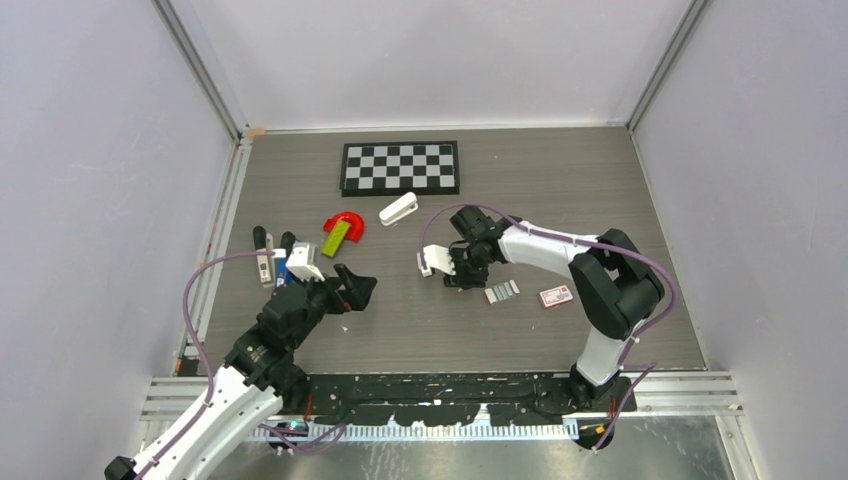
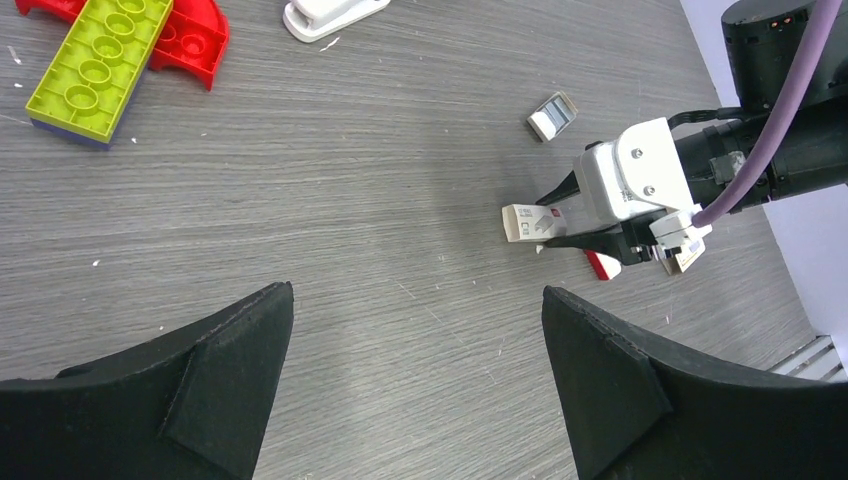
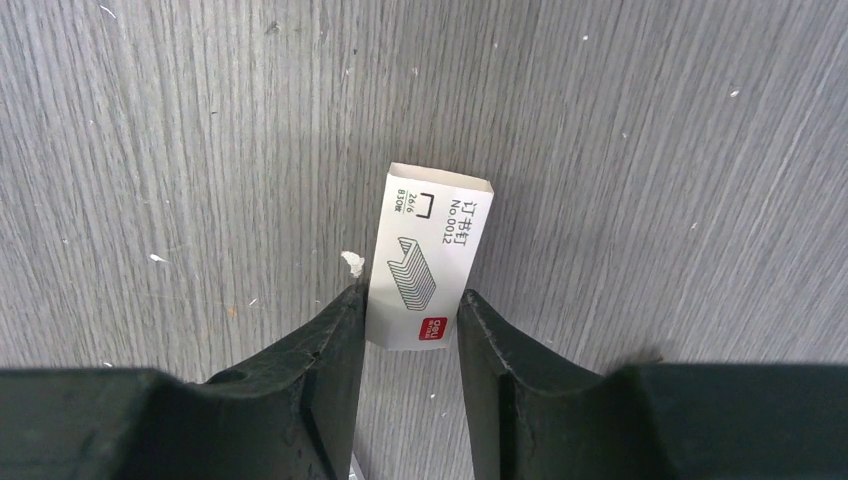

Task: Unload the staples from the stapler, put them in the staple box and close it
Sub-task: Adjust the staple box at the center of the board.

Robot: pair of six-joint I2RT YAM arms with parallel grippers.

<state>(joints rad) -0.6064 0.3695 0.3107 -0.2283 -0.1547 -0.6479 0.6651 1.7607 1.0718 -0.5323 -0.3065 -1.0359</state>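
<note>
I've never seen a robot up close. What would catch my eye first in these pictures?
Probably the right hand, pinching a small white staple box near the middle of the grey table. A black-and-white checkerboard lies at the far edge, and a red arch with a lime-green brick on it sits left of centre.

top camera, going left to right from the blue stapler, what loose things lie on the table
blue stapler -> green brick on red arch piece -> white stapler -> strips of staples -> red and white staple box; skipped: chessboard (spans several), white staple box in the right jaws (unclear there)
</note>
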